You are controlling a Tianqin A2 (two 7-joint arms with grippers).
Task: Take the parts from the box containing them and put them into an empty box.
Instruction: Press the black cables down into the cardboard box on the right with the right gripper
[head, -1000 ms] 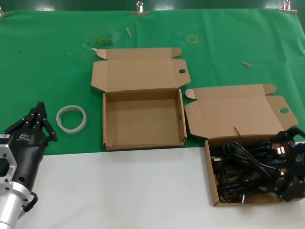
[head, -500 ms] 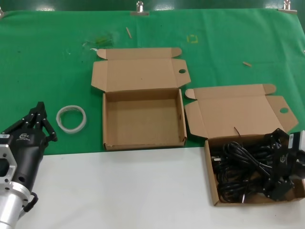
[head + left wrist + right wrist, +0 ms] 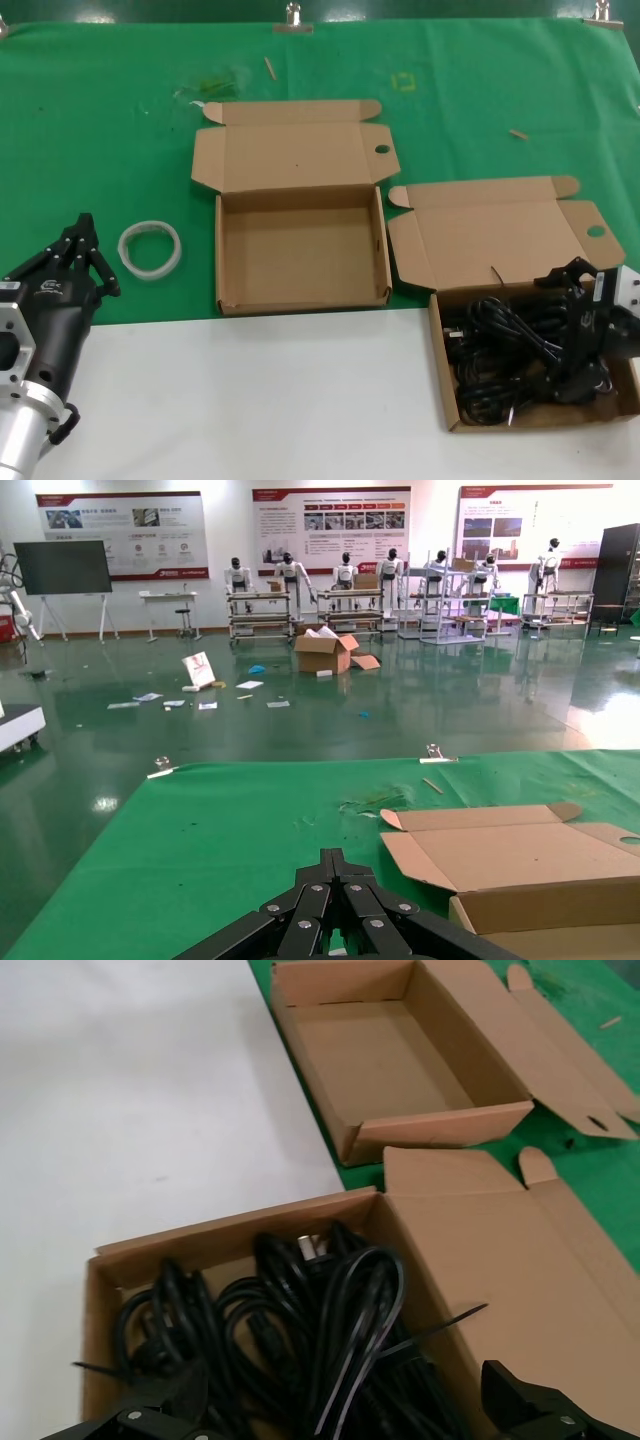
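Note:
Black coiled power cords [image 3: 505, 345] fill the brown box [image 3: 440, 400] at the front right, whose lid has an oval hole. My right gripper [image 3: 566, 335] is open over the right half of that box, its fingers astride the cords and holding nothing. In the right wrist view the cords [image 3: 320, 1330] lie between the spread fingertips [image 3: 530, 1405] of my right gripper [image 3: 340, 1415], inside the box [image 3: 230, 1235]. The empty box [image 3: 218, 255] stands open at the centre and also shows in the right wrist view [image 3: 400, 1050]. My left gripper [image 3: 85, 250] is shut and parked at the left; it also shows in the left wrist view [image 3: 333, 865].
A white ring [image 3: 150, 248] lies on the green mat between my left gripper and the empty box. Both lids lie folded back away from me. The empty box's lid [image 3: 520, 855] shows in the left wrist view. White tabletop lies in front.
My right gripper has moved left from the table's right edge, further over the box of cords. The left arm has not moved.

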